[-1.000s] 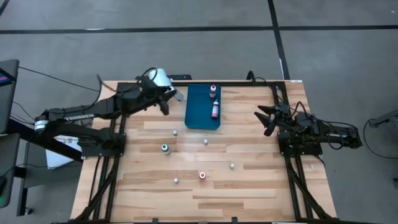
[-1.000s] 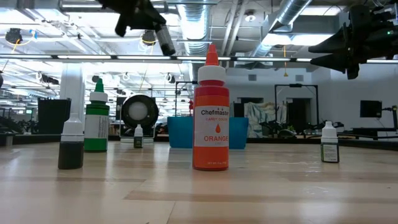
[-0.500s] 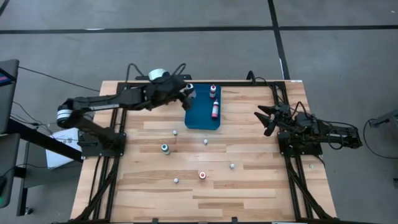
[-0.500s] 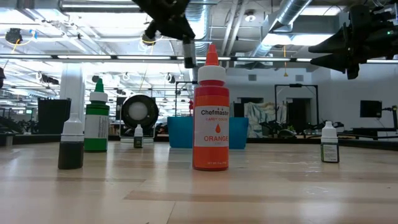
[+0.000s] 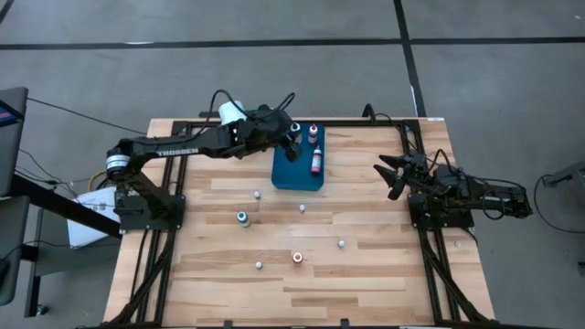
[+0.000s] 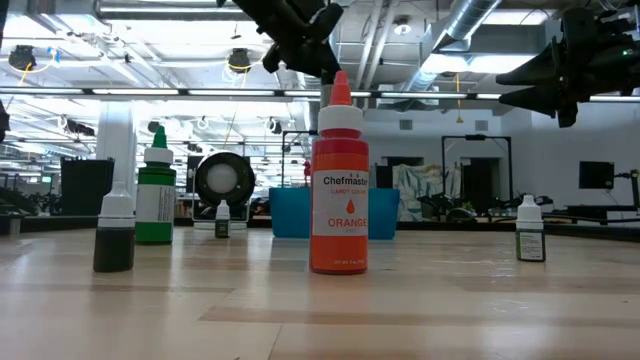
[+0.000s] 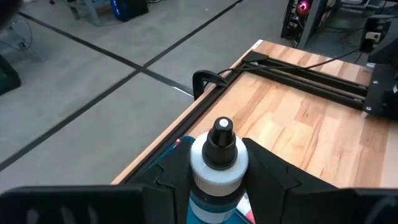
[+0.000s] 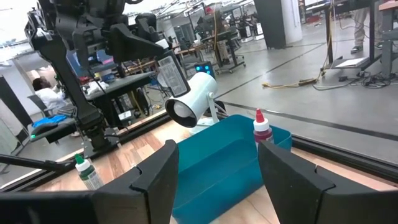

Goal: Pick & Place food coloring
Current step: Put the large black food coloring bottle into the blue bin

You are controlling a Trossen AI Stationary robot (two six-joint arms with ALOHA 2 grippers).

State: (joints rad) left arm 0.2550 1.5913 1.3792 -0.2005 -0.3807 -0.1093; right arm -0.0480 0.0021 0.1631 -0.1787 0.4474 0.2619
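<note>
My left gripper (image 5: 292, 139) hovers over the far left part of the flat blue tray (image 5: 297, 169) and is shut on a small bottle (image 7: 219, 163) with a white collar and a black tip. It also shows in the right wrist view (image 8: 166, 73). One pink-topped bottle (image 5: 313, 133) stands in the tray and another (image 5: 316, 163) lies there. Several more bottles stand on the table, among them an orange one (image 6: 339, 180) and a green one (image 6: 155, 195). My right gripper (image 5: 388, 175) is open and empty at the table's right side. My left gripper pinches the bottle's body just below the white collar (image 7: 214, 200) between its two fingers (image 7: 267, 177), one on each side. The capped end sticks out past the fingertips. The bottle is lifted clear, above the tray.
A large white cylinder (image 5: 230, 111) lies at the far edge, left of the tray. Small bottles stand scattered over the table's middle (image 5: 243, 217) (image 5: 298, 258) (image 5: 341, 244). Black frame rails run along the table's left, right and far edges.
My left gripper has gone toward the table's right edge along the far side, from beside the white cylinder to above the blue tray, carrying the bottle clear of the table. My right gripper has kept still.
</note>
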